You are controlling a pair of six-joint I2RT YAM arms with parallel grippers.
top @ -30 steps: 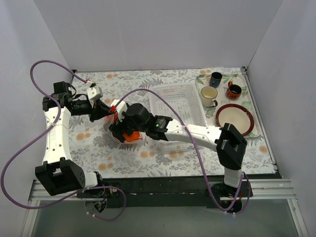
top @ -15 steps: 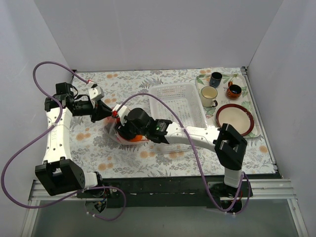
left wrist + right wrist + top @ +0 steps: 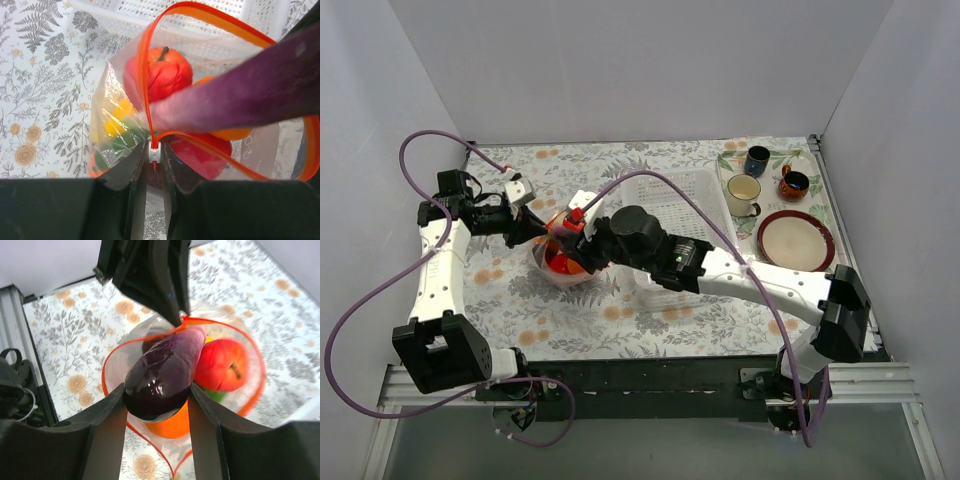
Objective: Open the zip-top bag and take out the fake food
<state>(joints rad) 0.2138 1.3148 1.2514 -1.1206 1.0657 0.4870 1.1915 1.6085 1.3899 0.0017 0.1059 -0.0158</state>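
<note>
Right wrist view: a purple eggplant (image 3: 162, 372) is clamped lengthways between the fingers of the right gripper (image 3: 156, 405), held over the open mouth of the zip-top bag (image 3: 116, 360); its far tip is right by the rim where the left gripper (image 3: 155, 152) is pinched shut on the red-orange zip strip (image 3: 215, 15). The rest of the fake food (image 3: 222, 365) is left inside; a red apple, something orange under the eggplant, and bits of yellow and green can be made out through the plastic.

From the top camera the bag is seen sitting on the flowered cloth (image 3: 510, 300), just left of the white basket (image 3: 685, 215).

Compared with half a second back, the right gripper has been lifted up out of the bag; its elbow has been swung out toward the right near corner. The left gripper has been lowered a little, and the bag mouth is spread rounder now.
</note>
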